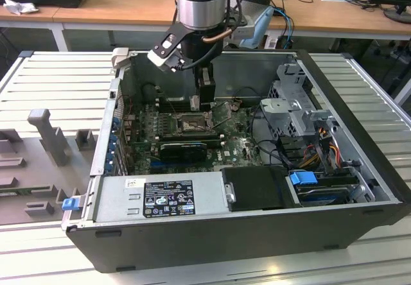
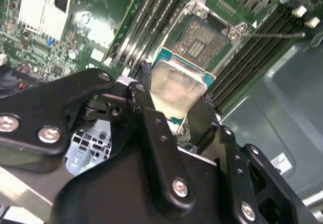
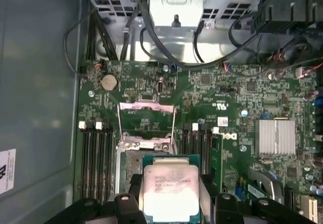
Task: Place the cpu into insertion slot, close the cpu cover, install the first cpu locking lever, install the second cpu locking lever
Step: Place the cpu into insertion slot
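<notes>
Slatted bench (image 1: pixel 58 73) is carrying the open computer case (image 1: pixel 257 233); upper centre in the exterior view, gripper (image 1: pixel 204 102) is pinching the cpu (image 2: pixel 174 85) edgewise (flat for seating) just over the insertion slot (image 2: pixel 204 40).

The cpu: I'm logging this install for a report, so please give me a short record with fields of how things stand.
cpu: held between the gripper's fingers, metal top showing
gripper: shut on the cpu, down inside the case
slot: empty, dark centre exposed
cover: swung open, off the slot
cpu against slot: close by, not yet seated
task state: first step under way; cover not closed
</notes>
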You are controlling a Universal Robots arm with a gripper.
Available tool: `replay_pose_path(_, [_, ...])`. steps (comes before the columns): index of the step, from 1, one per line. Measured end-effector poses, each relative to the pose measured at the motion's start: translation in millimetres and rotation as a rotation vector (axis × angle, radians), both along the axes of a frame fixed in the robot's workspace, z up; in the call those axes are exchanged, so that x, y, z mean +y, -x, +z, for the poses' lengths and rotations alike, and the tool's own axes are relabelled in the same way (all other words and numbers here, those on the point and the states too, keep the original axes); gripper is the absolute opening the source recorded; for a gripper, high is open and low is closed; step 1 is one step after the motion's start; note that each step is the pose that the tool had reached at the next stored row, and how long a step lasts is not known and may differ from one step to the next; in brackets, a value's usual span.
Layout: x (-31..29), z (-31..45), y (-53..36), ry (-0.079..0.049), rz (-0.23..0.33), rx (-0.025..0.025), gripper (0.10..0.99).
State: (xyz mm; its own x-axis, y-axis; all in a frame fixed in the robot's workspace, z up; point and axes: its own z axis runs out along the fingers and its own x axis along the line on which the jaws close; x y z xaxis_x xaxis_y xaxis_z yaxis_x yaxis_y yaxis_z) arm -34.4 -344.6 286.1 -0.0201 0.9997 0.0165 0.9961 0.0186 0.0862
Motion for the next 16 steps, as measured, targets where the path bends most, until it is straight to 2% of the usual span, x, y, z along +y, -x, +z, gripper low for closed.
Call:
replay_pose_path(6, [2.1,-16.5,2.2,0.000,0.003,0.0000,0.529])
replay_pose_path(10, [3.3,-24.7,8.6,0.000,0.004,-0.0014,0.529])
replay_pose_path(16, [11.1,-37.5,10.7,0.000,0.004,-0.0015,0.529])
